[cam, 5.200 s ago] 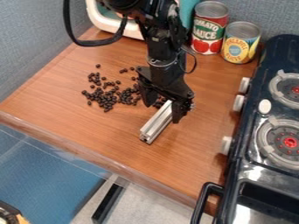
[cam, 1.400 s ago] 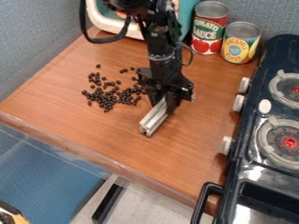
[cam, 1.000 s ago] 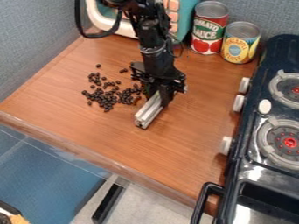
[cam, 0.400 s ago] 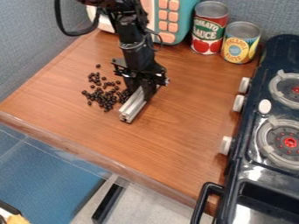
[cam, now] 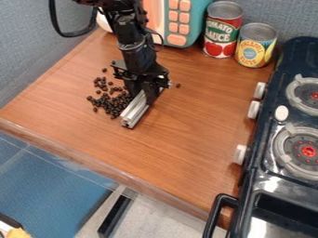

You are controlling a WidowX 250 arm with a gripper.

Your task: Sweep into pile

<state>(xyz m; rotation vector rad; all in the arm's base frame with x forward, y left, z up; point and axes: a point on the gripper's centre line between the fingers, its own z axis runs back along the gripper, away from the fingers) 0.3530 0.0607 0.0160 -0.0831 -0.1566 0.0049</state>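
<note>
So it's a wood-look counter [cam: 180, 135] with a blue-grey wall [cam: 28, 46] behind it and down the left. Left side has the dark beans [cam: 110, 103], kinda loosely scattered, densest toward the front. Just right of those there's a silver metal bar [cam: 135, 114], slanted, near end toward the front edge. The black gripper [cam: 142, 95] hangs over its far end, pincer clamped on it. One stray bean [cam: 178, 85] sits off to the right. Behind that is a teal toy microwave [cam: 177, 40], then a red-labelled can [cam: 221, 35], a yellow-labelled can [cam: 255, 46], and a dark toy stove [cam: 264, 148] far right.
</note>
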